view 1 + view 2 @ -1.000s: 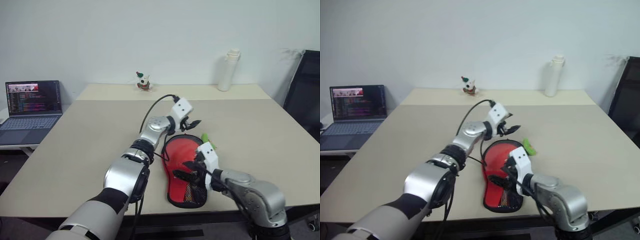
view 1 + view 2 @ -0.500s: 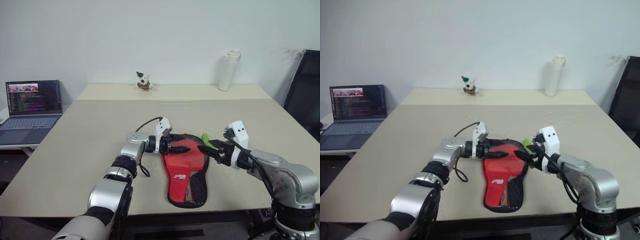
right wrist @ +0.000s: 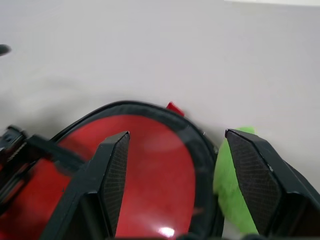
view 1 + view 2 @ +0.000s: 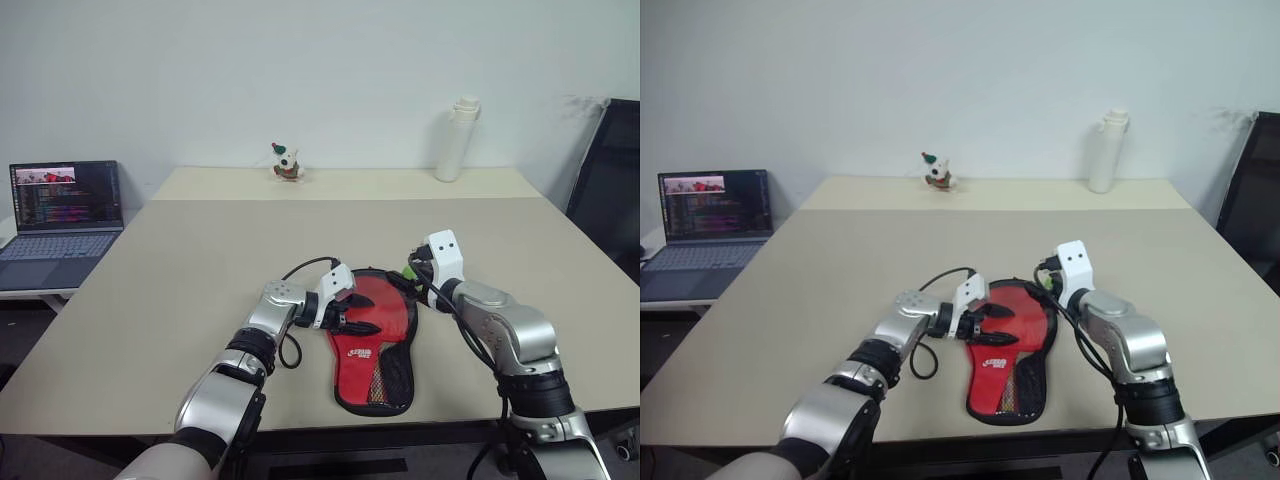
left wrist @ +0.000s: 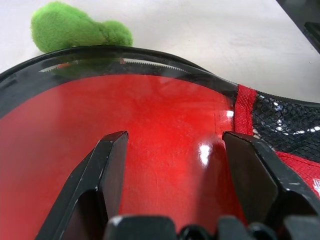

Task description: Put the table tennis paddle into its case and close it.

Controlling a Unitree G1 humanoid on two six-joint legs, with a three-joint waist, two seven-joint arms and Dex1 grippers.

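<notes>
Left eye view: the closed paddle (image 4: 372, 312) case was seen lying red face up near the table's (image 4: 180, 260) front edge. The left claw (image 4: 362, 318) was spread wide over the paddle case, the right claw (image 4: 413, 278) spread wide, empty, at the case's far rim.
</notes>
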